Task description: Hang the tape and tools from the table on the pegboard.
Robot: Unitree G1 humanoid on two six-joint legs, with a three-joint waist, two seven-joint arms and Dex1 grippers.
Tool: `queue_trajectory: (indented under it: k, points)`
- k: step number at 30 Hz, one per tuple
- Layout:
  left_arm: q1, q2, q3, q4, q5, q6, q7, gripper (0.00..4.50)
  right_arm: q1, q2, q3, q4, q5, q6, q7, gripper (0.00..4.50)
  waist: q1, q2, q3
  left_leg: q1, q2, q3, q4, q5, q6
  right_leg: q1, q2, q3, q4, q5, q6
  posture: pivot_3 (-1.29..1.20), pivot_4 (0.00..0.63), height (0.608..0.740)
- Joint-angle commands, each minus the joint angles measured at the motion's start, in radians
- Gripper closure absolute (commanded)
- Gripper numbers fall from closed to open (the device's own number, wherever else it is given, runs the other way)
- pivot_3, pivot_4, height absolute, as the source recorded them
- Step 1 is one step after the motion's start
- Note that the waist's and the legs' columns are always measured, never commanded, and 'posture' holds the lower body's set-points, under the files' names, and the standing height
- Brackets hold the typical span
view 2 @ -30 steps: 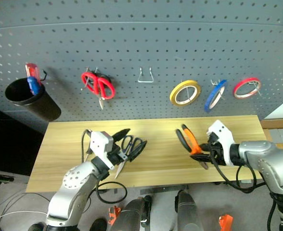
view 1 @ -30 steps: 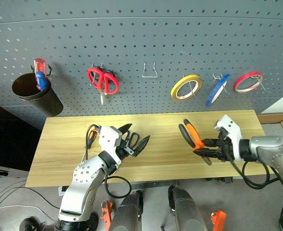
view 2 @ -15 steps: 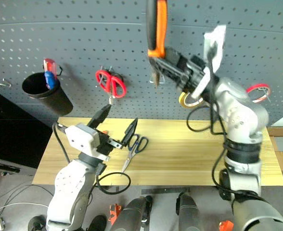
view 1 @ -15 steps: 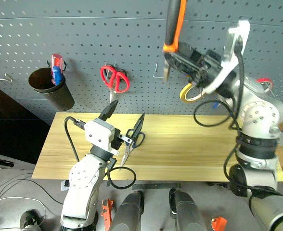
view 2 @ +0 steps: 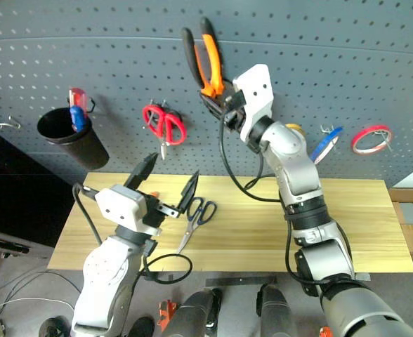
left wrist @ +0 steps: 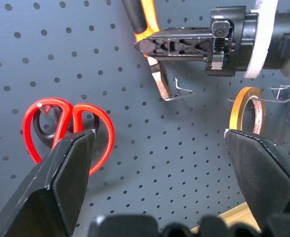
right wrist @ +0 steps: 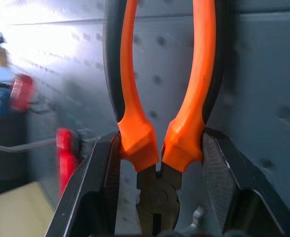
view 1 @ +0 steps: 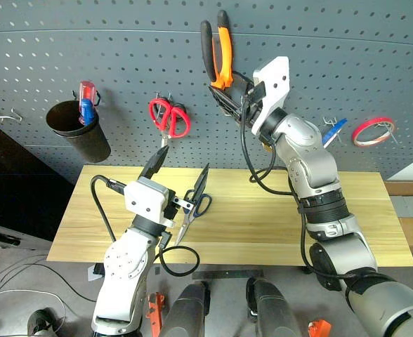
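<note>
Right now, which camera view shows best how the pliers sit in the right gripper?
The right wrist view: the pliers sit handles-up, clamped at the handle bases between the right gripper fingers. Both eye views show them raised at the pegboard; the left wrist view shows their nose near a wire hook.

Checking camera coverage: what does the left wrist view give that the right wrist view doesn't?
Left wrist only: the empty wire hook just below the pliers' jaws, the yellow tape roll, and the right gripper seen from the side.
Right wrist only: the black cup with a screwdriver handle, and a close view of the gripper fingers clamping the pliers below the handles.
Both: pliers, pegboard, red scissors.
</note>
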Motion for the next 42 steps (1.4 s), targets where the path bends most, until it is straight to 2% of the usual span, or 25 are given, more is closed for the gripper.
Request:
queue_trajectory:
  k: [1,12,17,23,24,26,30,36,38,42]
  points:
    - [0.001,0.005,-0.003,-0.029,0.0,-0.006,0.001,0.0,-0.006,0.013,-0.039,-0.007,-0.015,-0.086,-0.043,2.67,0.0,0.0,0.0,0.0,0.0,0.0,0.0,0.0,0.0,0.0,0.0,0.0,0.0,0.0,0.0,0.1,0.219,0.74]
    - [0.003,0.009,-0.011,-0.029,0.003,0.003,-0.001,0.0,0.036,0.005,-0.015,0.008,-0.104,-0.147,-0.079,2.67,0.001,0.0,-0.002,0.0,0.0,0.0,0.001,0.001,-0.001,0.0,0.0,0.0,0.001,0.0,0.0,0.1,0.227,0.74]
    - [0.028,0.018,0.0,-0.048,-0.014,0.052,-0.004,0.0,0.109,0.014,0.027,0.01,-0.151,-0.134,-0.077,2.67,0.0,0.0,-0.003,0.001,0.0,0.0,0.001,0.001,-0.001,0.0,0.0,0.001,0.002,0.0,0.0,0.1,0.232,0.74]
    - [0.03,0.032,0.002,-0.06,-0.023,0.088,-0.01,0.0,0.121,0.038,0.024,0.021,-0.148,-0.045,-0.106,2.67,-0.002,0.001,-0.005,0.002,0.0,0.001,0.0,0.001,-0.001,0.0,0.0,0.002,0.002,0.0,0.0,0.11,0.233,0.74]
    - [0.032,0.035,0.0,-0.062,-0.026,0.094,-0.014,0.0,0.119,0.044,0.015,0.019,-0.14,-0.03,-0.115,1.96,-0.002,0.001,-0.006,0.002,0.0,0.001,0.0,0.001,-0.001,0.001,0.0,0.002,0.002,0.0,0.0,0.11,0.232,0.74]
    - [0.033,0.037,0.0,-0.062,-0.029,0.101,-0.014,0.0,0.117,0.048,0.006,0.012,-0.131,-0.019,-0.119,1.45,-0.002,0.001,-0.007,0.002,0.0,0.001,0.001,0.001,-0.001,0.001,0.001,0.002,0.002,0.0,0.0,0.11,0.232,0.74]
    - [0.027,0.032,0.023,-0.041,-0.037,0.119,-0.001,0.0,0.132,0.034,0.006,-0.03,-0.127,0.003,-0.093,0.1,-0.001,0.001,-0.007,0.003,0.0,0.001,0.002,0.001,-0.001,0.002,0.001,0.002,0.003,0.001,-0.002,0.1,0.238,0.74]
    - [0.026,0.02,0.036,-0.027,-0.106,0.224,-0.004,0.0,0.186,-0.04,0.055,-0.165,-0.077,0.214,0.045,0.02,0.001,0.001,-0.007,0.003,0.0,0.001,0.005,0.0,-0.001,0.004,0.001,0.002,0.002,0.002,-0.002,0.08,0.238,0.74]
    - [0.038,0.019,0.039,-0.017,-0.125,0.264,-0.004,0.0,0.23,-0.102,0.07,-0.243,-0.039,0.304,0.127,0.02,-0.001,0.001,-0.009,0.003,0.0,0.001,0.006,0.0,-0.001,0.004,0.001,0.002,0.002,0.002,-0.002,0.06,0.241,0.74]
    - [0.06,0.016,0.034,-0.016,-0.22,0.481,-0.006,0.0,0.339,-0.235,0.079,-0.388,0.06,0.443,0.28,0.02,-0.002,0.002,-0.019,0.003,0.0,0.0,0.005,0.0,0.0,0.005,0.001,0.003,0.0,0.002,-0.002,0.05,0.237,0.74]
